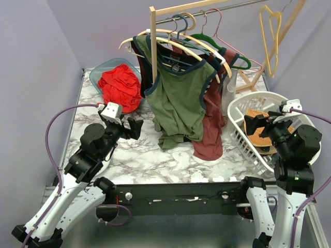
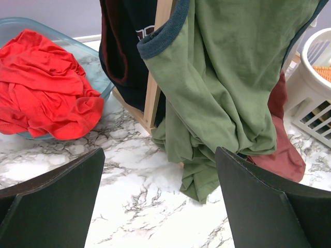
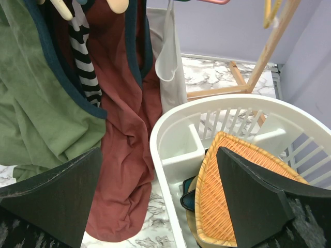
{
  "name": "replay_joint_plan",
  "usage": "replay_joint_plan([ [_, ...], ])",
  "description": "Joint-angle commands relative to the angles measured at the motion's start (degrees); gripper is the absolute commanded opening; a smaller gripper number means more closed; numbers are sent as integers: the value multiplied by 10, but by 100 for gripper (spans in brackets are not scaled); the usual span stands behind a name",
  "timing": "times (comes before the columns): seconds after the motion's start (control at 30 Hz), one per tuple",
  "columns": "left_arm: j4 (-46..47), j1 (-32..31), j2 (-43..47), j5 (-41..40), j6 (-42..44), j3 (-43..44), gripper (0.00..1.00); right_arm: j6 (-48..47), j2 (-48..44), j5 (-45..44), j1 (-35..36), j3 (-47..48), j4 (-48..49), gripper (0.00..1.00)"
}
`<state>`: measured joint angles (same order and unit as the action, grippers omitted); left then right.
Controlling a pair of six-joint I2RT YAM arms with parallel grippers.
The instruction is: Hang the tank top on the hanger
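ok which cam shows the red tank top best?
Left wrist: the tank top fills the upper left, crumpled in the blue bin, folds clear. Top external shows the tank top whole but small. Right wrist doesn't show it.

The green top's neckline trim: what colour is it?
Dark navy blue; the trim shows best in the top external view.

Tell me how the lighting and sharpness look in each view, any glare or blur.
Top external: even light, no glare, sharp across the table. Left wrist: the tank top crisp, the fingers near the lens dark with little detail. Right wrist: the white basket is bright but not blown out, fingers likewise dark.
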<state>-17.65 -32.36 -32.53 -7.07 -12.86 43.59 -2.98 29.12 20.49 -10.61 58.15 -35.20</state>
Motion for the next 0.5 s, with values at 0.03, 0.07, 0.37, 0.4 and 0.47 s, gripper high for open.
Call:
replay_joint_plan([
  [0.03,20,3,-3,-12,8,-7,99,-2,-3,28,-5,6,1,100],
  [0.07,22,3,-9,-12,9,-8,99,-7,-1,31,-5,7,0,100],
  [0.37,56,54,-74,-1,-21,-4,99,-139,9,204,-5,27,-66,100],
  [0.4,60,69,-77,18,-29,-3,99,-185,12,228,-5,29,-82,100],
  [0.47,74,104,-95,42,-60,1,99,-199,16,270,-5,30,-101,100],
])
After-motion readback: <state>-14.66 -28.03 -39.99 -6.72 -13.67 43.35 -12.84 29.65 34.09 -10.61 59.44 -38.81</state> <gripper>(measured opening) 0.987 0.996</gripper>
